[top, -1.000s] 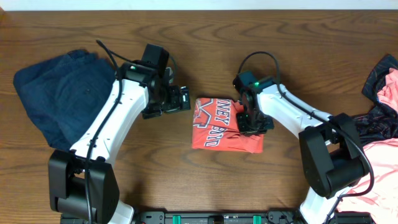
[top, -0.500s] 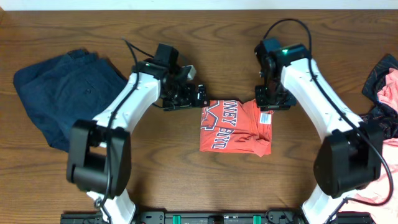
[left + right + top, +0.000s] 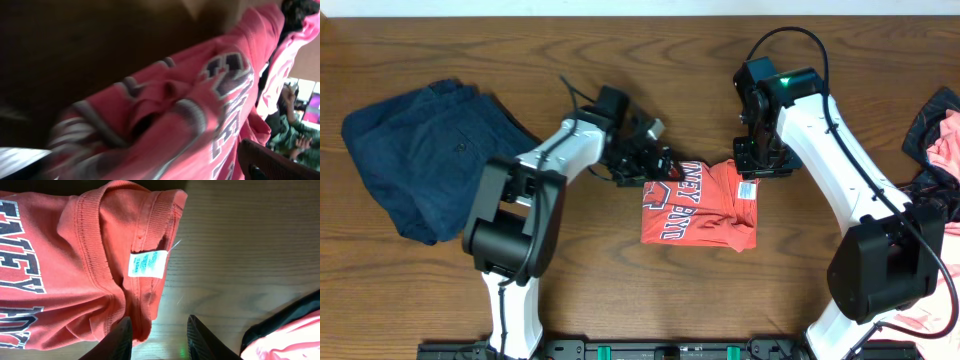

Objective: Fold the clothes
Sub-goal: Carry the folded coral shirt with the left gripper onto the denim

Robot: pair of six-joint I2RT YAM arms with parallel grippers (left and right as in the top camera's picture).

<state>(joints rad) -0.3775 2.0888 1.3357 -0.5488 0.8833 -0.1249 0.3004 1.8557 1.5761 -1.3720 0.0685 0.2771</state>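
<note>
Since the folded shirt (image 3: 698,205) on the table (image 3: 620,290) looks light, limp and likely to slump, pinch doubled hems: left gripper (image 3: 658,165) gapes at its 10 o'clock corner, right gripper (image 3: 159,322) is parted, unclamped, at 2 o'clock by the label (image 3: 146,264).

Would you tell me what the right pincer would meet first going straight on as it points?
Probably the T-shirt, at its collar edge beside the white label; depth is unclear.
</note>
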